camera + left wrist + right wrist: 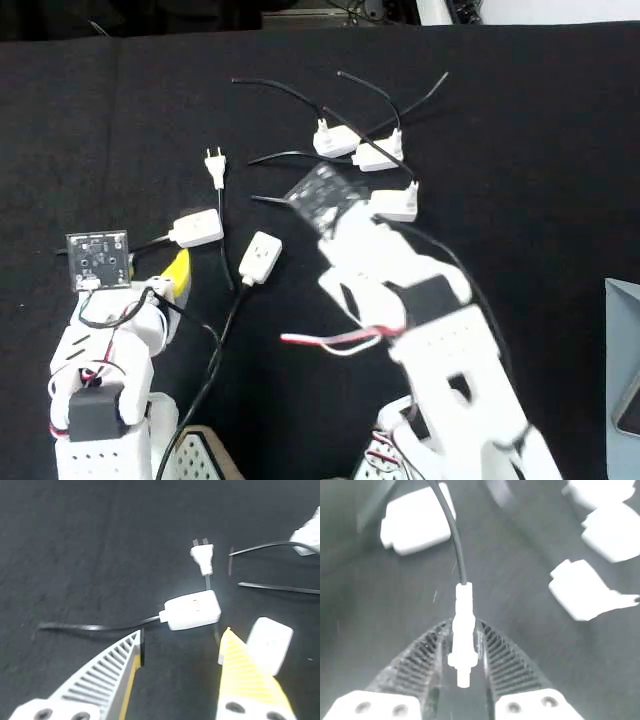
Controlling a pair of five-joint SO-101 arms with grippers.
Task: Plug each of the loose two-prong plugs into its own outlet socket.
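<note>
One two-prong plug (pixel 462 630) was clamped in the closed jaws of the right gripper (pixel 463 626) over the table (pixel 520 120). The left gripper (pixel 181 631), jaws open, hung near an outlet socket (pixel 192 611). The next move was likely lining the plug up with a socket.

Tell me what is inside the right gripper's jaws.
The right gripper is shut on a white plug, its black cable leading away from it. The fingers cover the plug's sides; its prongs cannot be made out.
</note>
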